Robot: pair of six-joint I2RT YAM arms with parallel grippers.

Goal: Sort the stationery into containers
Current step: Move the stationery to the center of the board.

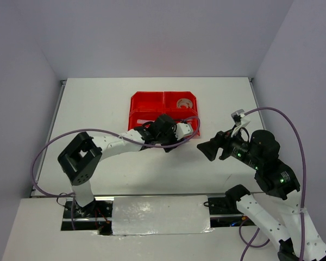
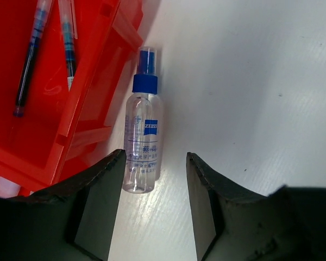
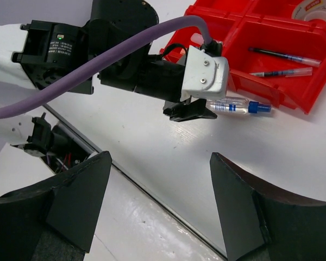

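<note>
Left tool (image 2: 155,156): jaws spread, nothing pinched. In the left wrist view its two dark fingers (image 2: 106,201) fill the lower part of the frame, one on each side of the base of the clear blue-capped bottle (image 2: 143,136). The left-hand finger is just beside the bottle wall; whether it touches cannot be told. The right-hand finger stands clear of it.

The bottle lies flat on the white bench (image 2: 250,81), cap toward the top of the frame, its long side just beside the outer wall of the red bins (image 2: 92,70) and outside them.

Two blue pens (image 2: 30,60) lie in the bin compartment at the upper left of that view. A tape roll (image 1: 185,103) sits in the upper right compartment in the top view.

Right tool (image 3: 160,157): jaws spread wide and empty, held above bare bench, well apart from the bottle, which appears in the upper right of the right wrist view.
</note>
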